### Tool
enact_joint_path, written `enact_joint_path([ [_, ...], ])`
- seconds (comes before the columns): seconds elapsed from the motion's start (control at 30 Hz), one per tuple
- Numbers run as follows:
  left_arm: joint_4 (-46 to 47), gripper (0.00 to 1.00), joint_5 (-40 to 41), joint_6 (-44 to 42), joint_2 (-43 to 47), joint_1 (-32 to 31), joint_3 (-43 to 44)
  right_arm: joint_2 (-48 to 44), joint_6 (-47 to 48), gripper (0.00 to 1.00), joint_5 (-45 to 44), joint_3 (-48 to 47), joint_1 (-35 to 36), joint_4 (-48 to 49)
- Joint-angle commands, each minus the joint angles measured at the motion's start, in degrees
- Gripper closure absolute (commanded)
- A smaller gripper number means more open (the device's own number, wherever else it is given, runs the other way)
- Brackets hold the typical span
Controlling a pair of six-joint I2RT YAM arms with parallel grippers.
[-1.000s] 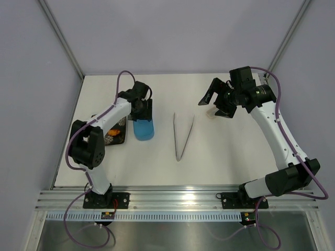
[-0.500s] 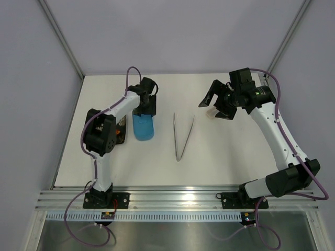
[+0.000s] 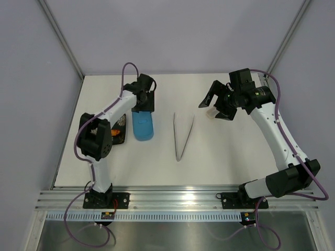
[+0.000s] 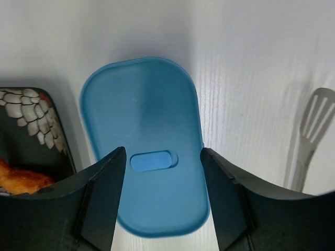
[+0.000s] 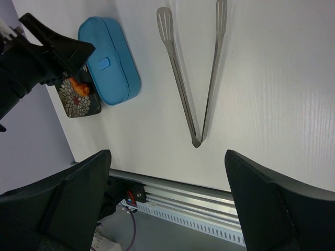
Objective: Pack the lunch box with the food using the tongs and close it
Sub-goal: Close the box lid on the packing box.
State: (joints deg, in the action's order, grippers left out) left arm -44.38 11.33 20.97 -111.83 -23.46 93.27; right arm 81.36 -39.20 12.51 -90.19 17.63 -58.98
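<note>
We see the bright-blue lunch box (image 4: pixel 141 104) closed, beside the tongs (image 3: pixel 183 133); the left gripper (image 4: pixel 163 152) hovers open-jawed above it, right gripper (image 3: pixel 216 106) spread wide

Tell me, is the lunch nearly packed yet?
Barely started. Nothing is done: the lunch box is lidded, the food sits on the plate, the tongs lie untouched. In hand: the left claw hovers open over the box; the right claw is open, empty. Left: everything.

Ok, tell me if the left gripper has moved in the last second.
Yes. The left gripper has pulled back toward the far edge of the table; more of the unmoved lunch box now shows.
</note>
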Motion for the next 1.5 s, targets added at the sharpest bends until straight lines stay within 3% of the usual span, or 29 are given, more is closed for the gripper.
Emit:
enact_joint_path([
  [0.0,1.5,0.37,3.3,-0.6,7.6,0.2,2.5,-1.3,-0.4,0.03,-0.6,-0.2,0.0,0.6],
  [0.3,2.5,0.39,2.6,1.1,6.5,0.3,-0.6,-1.6,-0.6,0.03,-0.5,-0.1,0.0,0.6],
  [0.53,6.8,0.41,-0.7,3.4,2.2,1.8,-6.7,-2.2,-0.7,0.03,-0.5,0.9,0.0,0.5],
  [0.7,4.2,0.43,-2.5,2.8,-2.5,2.0,-6.1,-2.4,-1.0,0.03,-0.5,0.8,0.0,0.4],
  [1.07,-0.2,0.42,2.0,2.1,10.9,2.0,0.2,-1.9,-1.1,0.03,0.1,0.9,0.0,0.9],
  [1.3,2.7,0.42,-0.8,5.1,15.9,1.5,-11.3,-2.2,-1.3,0.03,0.2,1.9,0.1,1.7],
  [1.47,7.2,0.42,-3.4,6.7,14.1,0.2,-21.9,-2.2,-1.3,0.03,0.6,2.7,0.2,2.0],
])
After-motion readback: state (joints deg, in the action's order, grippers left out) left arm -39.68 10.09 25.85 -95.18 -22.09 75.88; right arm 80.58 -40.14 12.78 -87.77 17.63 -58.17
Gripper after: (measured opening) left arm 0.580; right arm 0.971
